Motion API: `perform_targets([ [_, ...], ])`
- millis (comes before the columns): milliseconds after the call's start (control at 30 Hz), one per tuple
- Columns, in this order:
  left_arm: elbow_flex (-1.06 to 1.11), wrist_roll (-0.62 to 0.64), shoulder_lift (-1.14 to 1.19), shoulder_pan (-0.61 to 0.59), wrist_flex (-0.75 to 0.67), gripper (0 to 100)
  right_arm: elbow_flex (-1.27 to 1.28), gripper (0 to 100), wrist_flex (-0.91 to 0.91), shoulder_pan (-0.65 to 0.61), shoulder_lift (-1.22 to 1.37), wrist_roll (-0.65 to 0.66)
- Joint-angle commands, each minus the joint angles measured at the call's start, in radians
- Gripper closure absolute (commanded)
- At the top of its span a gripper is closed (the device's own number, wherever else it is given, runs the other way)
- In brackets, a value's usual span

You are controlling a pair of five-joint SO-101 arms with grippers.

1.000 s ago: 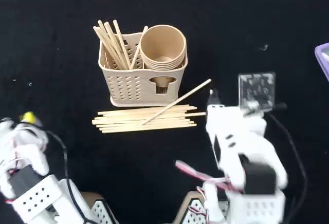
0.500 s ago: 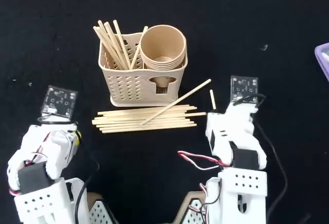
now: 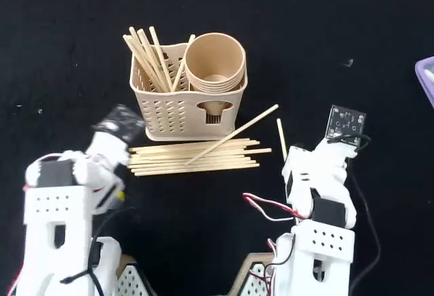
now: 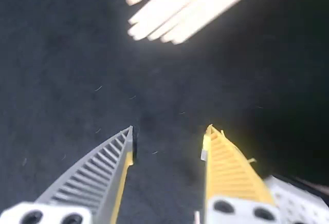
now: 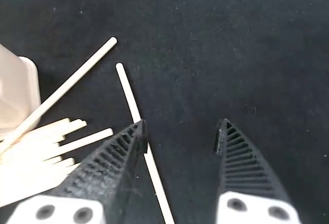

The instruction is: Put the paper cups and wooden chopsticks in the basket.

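Note:
The beige slotted basket [image 3: 178, 109] holds stacked paper cups [image 3: 215, 62] and several wooden chopsticks [image 3: 148, 55] standing on end. A pile of chopsticks [image 3: 193, 157] lies flat in front of it, with one more [image 3: 234, 133] lying aslant across it. A lone chopstick [image 3: 281, 136] lies to the right. My left gripper [image 4: 168, 134] is open above bare cloth, just short of the pile's ends [image 4: 180, 13]. My right gripper [image 5: 181, 125] is open too, and the lone chopstick [image 5: 131, 98] runs under one of its fingers [image 5: 115, 157].
A black cloth [image 3: 339, 38] covers the table. A purple object [image 3: 427, 79] pokes in at the right edge. The left arm [image 3: 64, 187] and the right arm [image 3: 319, 187] stand at the front, either side of the pile.
The left arm has swung up and to the right, to the left end of the flat pile. The right arm's wrist has turned a little to the right. Chopsticks and basket stay put.

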Motion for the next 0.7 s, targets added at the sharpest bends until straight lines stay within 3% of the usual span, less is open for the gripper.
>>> perform_targets([
  [0, -0.021, -0.009, 0.041, 0.220, -0.063, 78, -0.004, 78.3, -0.028, 0.014, -0.001, -0.009],
  [100, 0.081, 0.006, 0.031, 0.300, -0.198, 78, -0.004, 78.3, -0.028, 0.012, -0.001, -0.009],
  [300, 0.248, 0.110, 0.043, 0.314, -0.503, 77, -0.002, 78.3, -0.028, 0.009, -0.001, -0.006],
  [500, 0.260, 0.109, 0.043, 0.288, -0.565, 77, -0.002, 78.3, -0.028, 0.009, 0.004, -0.006],
  [667, 0.257, 0.100, 0.043, 0.180, -0.572, 77, -0.002, 78.3, -0.028, 0.009, 0.004, -0.006],
])
